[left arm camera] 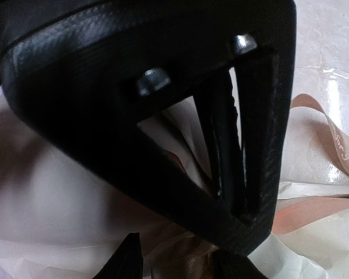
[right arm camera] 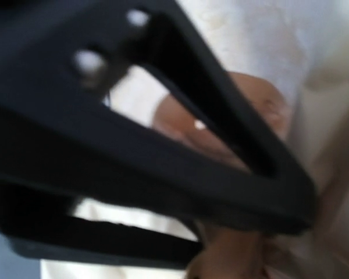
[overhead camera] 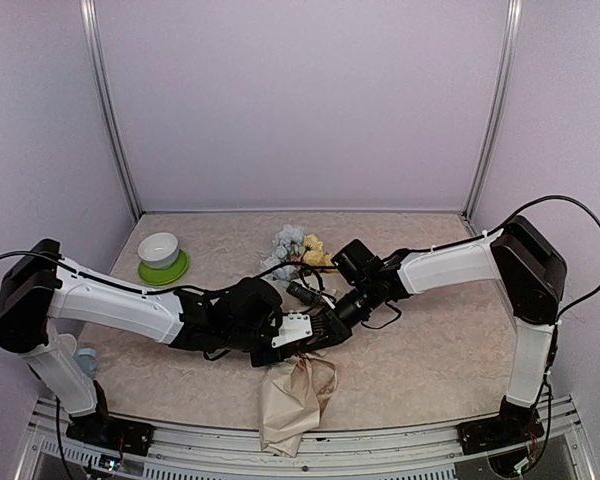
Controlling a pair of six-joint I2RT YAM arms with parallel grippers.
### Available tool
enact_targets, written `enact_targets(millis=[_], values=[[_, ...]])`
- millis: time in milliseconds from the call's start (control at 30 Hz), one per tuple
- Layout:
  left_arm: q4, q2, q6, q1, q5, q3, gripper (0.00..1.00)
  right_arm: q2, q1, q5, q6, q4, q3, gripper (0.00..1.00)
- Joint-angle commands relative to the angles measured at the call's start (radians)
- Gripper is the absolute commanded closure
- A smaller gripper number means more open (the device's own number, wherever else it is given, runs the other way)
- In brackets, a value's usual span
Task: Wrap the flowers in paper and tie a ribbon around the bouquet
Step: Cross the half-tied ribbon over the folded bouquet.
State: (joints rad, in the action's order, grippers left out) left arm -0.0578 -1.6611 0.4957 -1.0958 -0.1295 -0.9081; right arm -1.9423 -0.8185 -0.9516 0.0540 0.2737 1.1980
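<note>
Beige crinkled paper point(overhead camera: 290, 400) lay toward the bench's point(overhead camera: 440, 370) near edge, flowers point(overhead camera: 295, 248) at its far end, long axis near-to-far. The left gripper point(overhead camera: 302, 338) and right gripper point(overhead camera: 330, 320) faced each other across its waist, equally close. Left wrist: glossy tan ribbon point(left arm camera: 337, 145) curled rightward; whether that gripper was closed, unreadable. Right wrist — blurred, its grip likewise untellable.

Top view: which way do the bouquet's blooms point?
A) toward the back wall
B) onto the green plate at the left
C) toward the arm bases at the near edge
A: the flowers lie toward the back wall, the paper trails to the near edge, and the green plate holds only a white bowl.
</note>
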Motion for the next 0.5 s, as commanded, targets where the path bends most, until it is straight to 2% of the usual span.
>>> enact_targets(millis=[0, 133, 367, 467], values=[[0.039, -0.024, -0.008, -0.004, -0.007, -0.007, 0.6, 0.006, -0.003, -0.059, 0.006, -0.043, -0.021, 0.91], [0.06, -0.026, -0.02, -0.003, 0.004, -0.008, 0.82, 0.01, -0.002, -0.076, 0.027, -0.065, -0.039, 0.99], [0.094, -0.009, -0.042, -0.004, 0.029, 0.022, 0.85, 0.026, -0.002, -0.085, 0.061, -0.081, -0.062, 1.0], [0.108, -0.014, -0.056, -0.004, 0.025, 0.023, 0.93, 0.044, -0.003, -0.094, 0.081, -0.104, -0.076, 1.0]])
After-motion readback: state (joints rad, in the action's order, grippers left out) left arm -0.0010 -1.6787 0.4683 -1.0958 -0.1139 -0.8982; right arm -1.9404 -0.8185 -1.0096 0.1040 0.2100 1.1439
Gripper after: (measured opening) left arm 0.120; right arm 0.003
